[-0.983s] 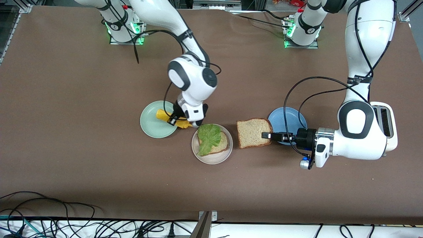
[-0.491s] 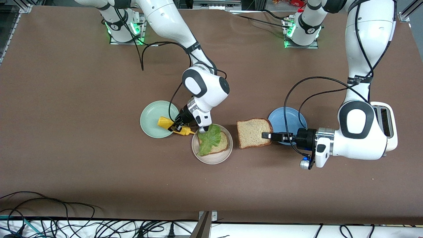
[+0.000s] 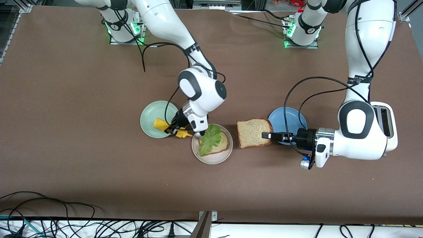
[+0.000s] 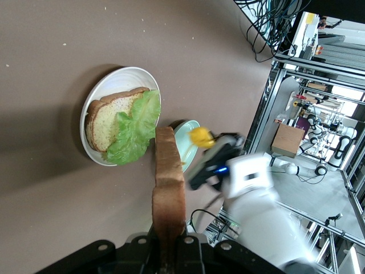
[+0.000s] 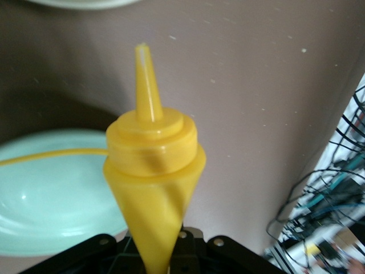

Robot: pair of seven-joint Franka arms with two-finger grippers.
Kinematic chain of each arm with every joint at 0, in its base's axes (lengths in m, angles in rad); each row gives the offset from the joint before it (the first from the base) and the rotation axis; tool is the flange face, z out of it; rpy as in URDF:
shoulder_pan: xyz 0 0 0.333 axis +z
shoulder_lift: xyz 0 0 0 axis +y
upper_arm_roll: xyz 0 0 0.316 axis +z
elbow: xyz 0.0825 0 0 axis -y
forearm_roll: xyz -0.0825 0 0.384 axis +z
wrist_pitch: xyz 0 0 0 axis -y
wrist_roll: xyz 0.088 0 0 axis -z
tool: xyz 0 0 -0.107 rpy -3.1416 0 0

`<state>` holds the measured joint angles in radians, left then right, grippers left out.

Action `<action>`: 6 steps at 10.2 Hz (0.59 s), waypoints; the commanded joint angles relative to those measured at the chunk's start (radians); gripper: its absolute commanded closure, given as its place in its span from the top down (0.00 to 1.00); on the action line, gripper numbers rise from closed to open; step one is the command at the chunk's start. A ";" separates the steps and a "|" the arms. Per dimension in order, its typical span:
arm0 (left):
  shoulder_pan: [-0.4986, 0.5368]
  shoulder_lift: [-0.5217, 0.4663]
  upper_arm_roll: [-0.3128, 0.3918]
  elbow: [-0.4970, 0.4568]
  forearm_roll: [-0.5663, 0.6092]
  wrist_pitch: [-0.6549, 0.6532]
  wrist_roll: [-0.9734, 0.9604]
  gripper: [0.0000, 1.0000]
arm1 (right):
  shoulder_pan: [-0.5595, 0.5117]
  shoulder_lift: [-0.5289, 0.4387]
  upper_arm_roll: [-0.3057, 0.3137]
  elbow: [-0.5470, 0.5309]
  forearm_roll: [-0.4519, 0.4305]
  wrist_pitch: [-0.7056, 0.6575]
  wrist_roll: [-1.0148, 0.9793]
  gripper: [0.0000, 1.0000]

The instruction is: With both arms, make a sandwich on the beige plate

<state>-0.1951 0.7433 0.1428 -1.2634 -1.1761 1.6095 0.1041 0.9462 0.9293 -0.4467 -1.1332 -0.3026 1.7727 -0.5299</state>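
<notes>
Meanwhile, bread slice sits clamped in left fingers beside beige plate

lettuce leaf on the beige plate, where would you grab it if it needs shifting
Probably the ruffled end of the lettuce leaf that overhangs the bread slice toward the beige plate rim, coming from above: it lies flat and thin, and only that loose edge offers something to pinch.

text: none legible | white glossy robot arms: small dark band marking, too small to read | round pale beige plate: unmarked | yellow plastic squeeze bottle: no label
</notes>
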 commanded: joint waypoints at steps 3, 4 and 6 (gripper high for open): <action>-0.009 0.001 -0.002 0.010 -0.026 -0.014 -0.006 0.00 | -0.327 -0.254 0.025 -0.075 0.406 -0.048 -0.496 0.00; -0.017 0.004 -0.005 0.009 -0.034 -0.010 -0.009 0.00 | -0.377 -0.326 0.025 -0.159 0.490 -0.050 -0.571 0.00; -0.049 0.007 -0.005 0.009 -0.036 -0.005 -0.011 0.00 | -0.464 -0.438 0.025 -0.310 0.604 -0.050 -0.753 0.00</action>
<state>-0.2193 0.7442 0.1305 -1.2634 -1.1763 1.6082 0.1041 0.5140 0.6172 -0.4499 -1.2804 0.2408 1.7146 -1.1793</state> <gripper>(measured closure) 0.903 0.916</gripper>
